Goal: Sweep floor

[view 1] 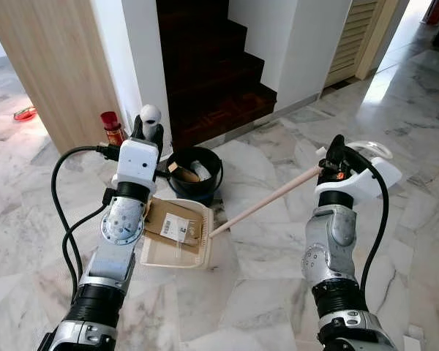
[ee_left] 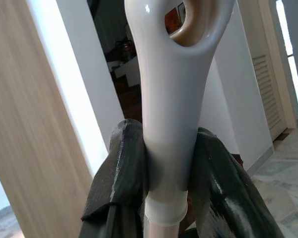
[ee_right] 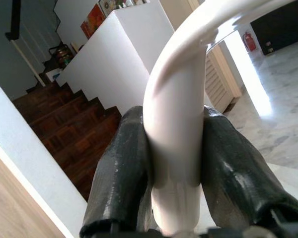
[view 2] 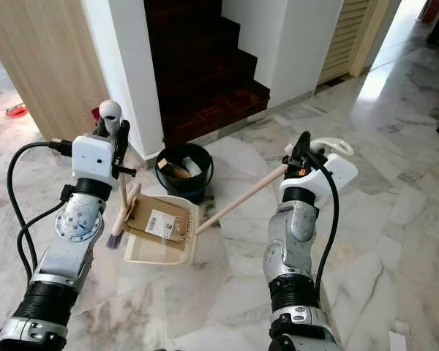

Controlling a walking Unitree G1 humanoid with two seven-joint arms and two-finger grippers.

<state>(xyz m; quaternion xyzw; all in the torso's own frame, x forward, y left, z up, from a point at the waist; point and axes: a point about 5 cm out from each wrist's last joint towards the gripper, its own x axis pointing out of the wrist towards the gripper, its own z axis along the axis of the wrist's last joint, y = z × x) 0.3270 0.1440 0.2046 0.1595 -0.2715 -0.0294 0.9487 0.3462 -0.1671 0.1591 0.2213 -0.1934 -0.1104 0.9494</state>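
Item, left gripper [ee_left: 171, 163]: I see it pinching the white grip of the brush [view 2: 118, 212], whose bristles sit on the marble floor [view 2: 395, 219] at the left edge of the dustpan [view 2: 143, 252]; item, right gripper [ee_right: 174, 163]: clamped around the looped white handle of the dustpan's long wooden pole [view 2: 241, 197]. Item, cardboard scrap [view 2: 157, 219] with a label: lying across the pan, just before the black bin [view 2: 183, 170] at the foot of the stairs [view 2: 205, 73]; to sweep well I judge I should keep the pan's lip flat to the floor, pole steady, and draw short strokes inward.
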